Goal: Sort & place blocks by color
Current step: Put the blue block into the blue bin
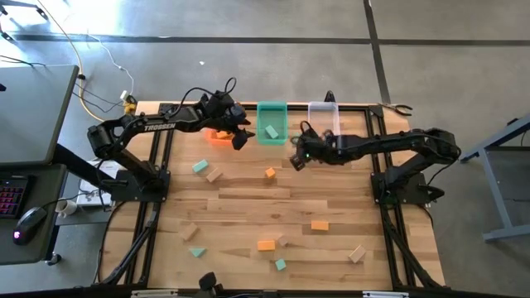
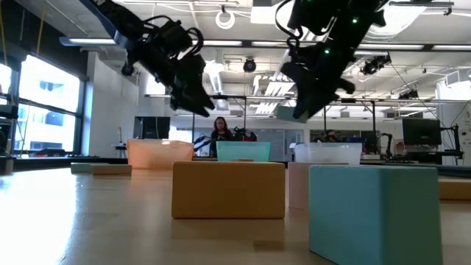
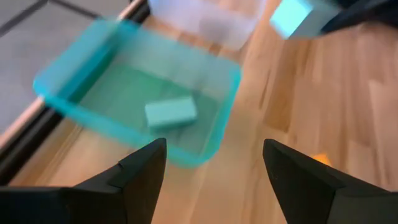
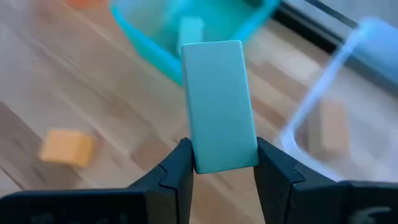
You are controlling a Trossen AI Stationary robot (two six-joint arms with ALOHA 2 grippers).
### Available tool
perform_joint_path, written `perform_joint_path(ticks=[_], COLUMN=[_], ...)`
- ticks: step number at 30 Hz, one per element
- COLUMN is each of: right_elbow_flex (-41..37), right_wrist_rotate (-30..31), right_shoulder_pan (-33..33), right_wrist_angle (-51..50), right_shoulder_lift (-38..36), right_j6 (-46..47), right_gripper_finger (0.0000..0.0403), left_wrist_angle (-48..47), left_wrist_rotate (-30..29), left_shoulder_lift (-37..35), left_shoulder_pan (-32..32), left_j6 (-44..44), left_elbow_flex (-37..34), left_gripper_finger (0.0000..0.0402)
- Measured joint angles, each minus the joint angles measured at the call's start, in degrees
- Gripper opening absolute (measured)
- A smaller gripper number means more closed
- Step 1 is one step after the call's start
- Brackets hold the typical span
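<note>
currently the right gripper (image 4: 217,171) is clamped on a teal block (image 4: 219,106), held upright between its two fingers and carried above the table just beside the green bin (image 1: 271,122), on the side toward the clear bin (image 1: 323,116). one teal block (image 3: 171,112) already lies inside the green bin, a pale wood block (image 4: 328,127) lies in the clear bin, orange blocks lie in the orange bin, and the remaining blocks are scattered over the table (image 1: 248,199), among them an orange block (image 1: 270,172) near the middle.

the left gripper (image 3: 214,165) hangs with its fingers spread and empty, close to the orange bin (image 1: 219,135) and the near side of the green bin.

risks from this position:
- the grip sits on the lower end of the block only; a quick wrist motion could tilt it or let it slip.
- release short of the rim would drop the block on the table or on the bin wall, from which it may bounce out.
- drift toward the clear bin would put the block in the wrong colour group.
- both arms converge on the green bin; contact between them could shift a bin.
</note>
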Motion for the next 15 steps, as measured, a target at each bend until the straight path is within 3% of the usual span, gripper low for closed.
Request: perform_joint_path(ticks=[8,15], right_elbow_flex=[0.00,0.00], right_wrist_rotate=[-9.07,-11.39], right_shoulder_pan=[-7.17,-11.26], right_wrist_angle=[16.69,28.45], right_shoulder_lift=[0.00,2.30], right_j6=[-13.50,-16.91], right_gripper_finger=[0.0110,0.0110], left_wrist_angle=[0.01,-6.73], left_wrist_rotate=[0.30,-0.82], left_shoulder_lift=[-0.02,-0.45], left_shoulder_pan=[-1.45,-0.84], left_j6=[0.44,0.48], left_elbow_flex=[5.34,6.08], left_gripper_finger=[0.0262,0.0262])
